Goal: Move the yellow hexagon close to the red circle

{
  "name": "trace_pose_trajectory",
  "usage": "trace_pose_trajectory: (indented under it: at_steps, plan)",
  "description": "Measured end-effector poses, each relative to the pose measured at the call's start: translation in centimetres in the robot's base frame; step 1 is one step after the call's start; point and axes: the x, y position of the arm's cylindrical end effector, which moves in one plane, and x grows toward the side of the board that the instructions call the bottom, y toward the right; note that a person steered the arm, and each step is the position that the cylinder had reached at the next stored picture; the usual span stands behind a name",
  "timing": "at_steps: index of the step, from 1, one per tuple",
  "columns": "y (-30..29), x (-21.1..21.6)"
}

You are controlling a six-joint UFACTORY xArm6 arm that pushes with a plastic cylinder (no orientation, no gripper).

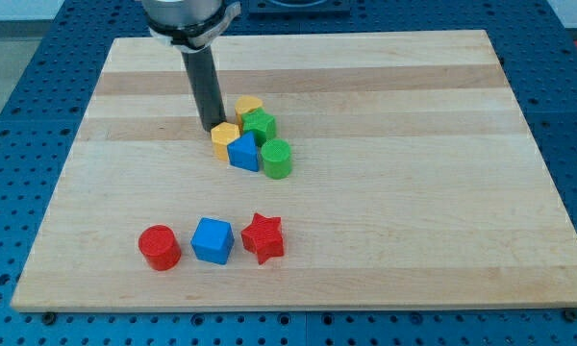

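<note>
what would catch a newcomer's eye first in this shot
The dark rod comes down from the view's top, my tip right at the upper left of a tight cluster near the board's middle: yellow hexagon, a second yellow block, green block, blue block and green cylinder. Nearer the view's bottom sits a spaced row: red circle, blue cube, red star.

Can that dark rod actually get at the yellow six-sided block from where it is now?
Probably yes. My tip already sits right against the yellow hexagon, at its upper left edge, with nothing between them. The blue block and green blocks crowd its other sides, so a push may drag them along.
</note>
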Motion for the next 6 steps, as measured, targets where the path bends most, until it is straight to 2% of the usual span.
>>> trace_pose_trajectory:
  at_steps: [1, 2, 3, 5, 6]
  plan:
    - [2.3, 0.5]
    - [1.2, 3.4]
    - [-2.3, 4.1]
    - [1.9, 3.9]
    - [0.5, 5.9]
